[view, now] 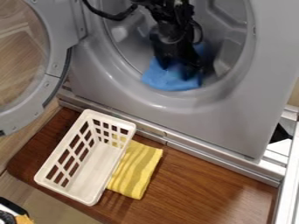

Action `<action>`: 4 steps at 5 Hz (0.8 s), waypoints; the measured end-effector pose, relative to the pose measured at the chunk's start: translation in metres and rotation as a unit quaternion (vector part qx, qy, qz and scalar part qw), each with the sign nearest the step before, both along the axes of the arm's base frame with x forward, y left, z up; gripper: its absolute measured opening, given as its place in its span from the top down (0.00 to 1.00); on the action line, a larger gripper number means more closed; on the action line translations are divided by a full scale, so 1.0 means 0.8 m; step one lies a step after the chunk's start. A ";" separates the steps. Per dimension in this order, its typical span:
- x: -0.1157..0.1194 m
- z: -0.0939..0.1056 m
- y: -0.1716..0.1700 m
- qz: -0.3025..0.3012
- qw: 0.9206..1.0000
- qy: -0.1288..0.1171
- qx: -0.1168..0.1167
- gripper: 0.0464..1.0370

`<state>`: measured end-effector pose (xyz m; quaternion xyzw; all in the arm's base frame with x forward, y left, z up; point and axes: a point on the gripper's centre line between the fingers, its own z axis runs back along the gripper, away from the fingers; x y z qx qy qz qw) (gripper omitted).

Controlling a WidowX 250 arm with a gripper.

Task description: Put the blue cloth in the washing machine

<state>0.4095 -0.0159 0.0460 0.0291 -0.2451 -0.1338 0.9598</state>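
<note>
The jaws seem to touch the blue cloth inside the washing machine; one cannot tell whether they are apart or clamped.

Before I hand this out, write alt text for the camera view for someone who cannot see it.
A black robot gripper is at a blue cloth inside the drum of a grey washing machine, its door open. In front, a white basket and a striped yellow cloth lie side by side on a wooden surface.

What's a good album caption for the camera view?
Laundry day: a black robot gripper over a blue cloth in an open washing machine.
</note>
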 end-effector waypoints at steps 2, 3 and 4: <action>-0.004 0.015 0.005 -0.002 1.000 -0.019 0.009 0.04; -0.008 0.025 0.012 -0.003 1.000 -0.028 -0.008 0.04; -0.033 0.062 0.023 -0.004 0.999 -0.043 0.016 0.04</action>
